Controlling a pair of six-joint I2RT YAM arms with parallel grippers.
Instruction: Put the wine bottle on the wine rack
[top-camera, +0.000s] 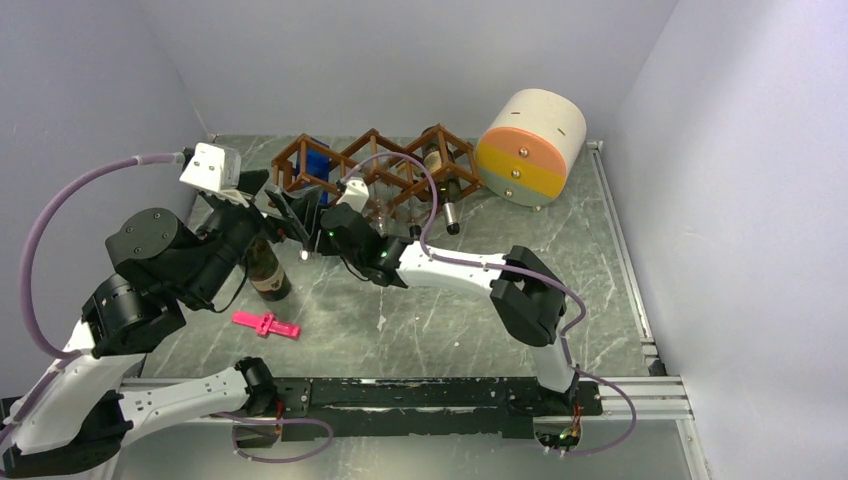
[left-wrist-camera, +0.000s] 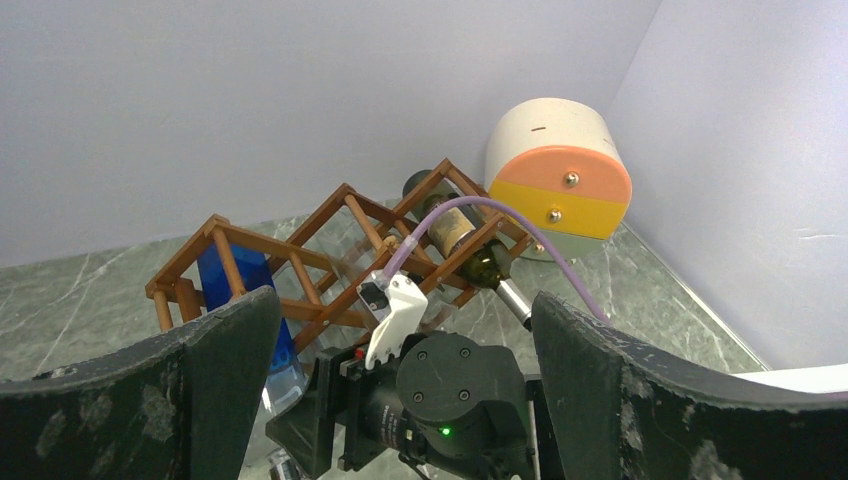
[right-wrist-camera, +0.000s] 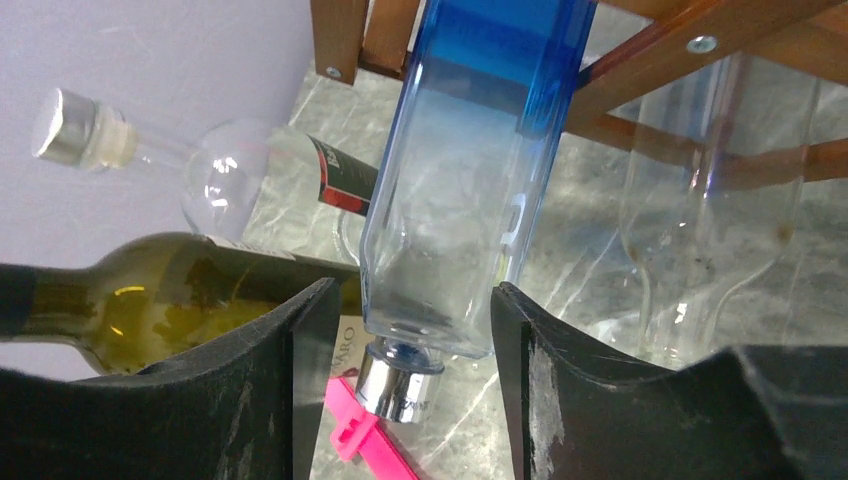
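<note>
The wine bottle (top-camera: 268, 268), dark green glass with a pale label, stands upright on the bench (top-camera: 450, 320) just in front of the left end of the wine rack (left-wrist-camera: 320, 214), touched by neither arm. So the main step is not done: the bottle has yet to be grasped, lifted, tipped on its side and slid into a cell. The rack already carries a blue bottle (right-wrist-camera: 470, 150) in its left cell, a clear bottle (right-wrist-camera: 720, 200) next to it and a dark bottle (left-wrist-camera: 450, 228) toward the right end. Which cell is free for the newcomer is hard to tell from here. The right fingers (right-wrist-camera: 250, 400) sit on either side of the blue bottle's shoulder, narrowed about it. A sliver of gap shows on one side, so I cannot tell whether they actually clamp it. That looks like work on the blue bottle, not on the wine bottle. The left fingers (left-wrist-camera: 200, 380) are spread wide and hold nothing, hovering behind the right wrist and facing the rack. A pink clip (top-camera: 266, 323) lies on the bench nearer the bases. A cream, orange and yellow cylinder (top-camera: 530, 145) sits beside the rack's right end.
</note>
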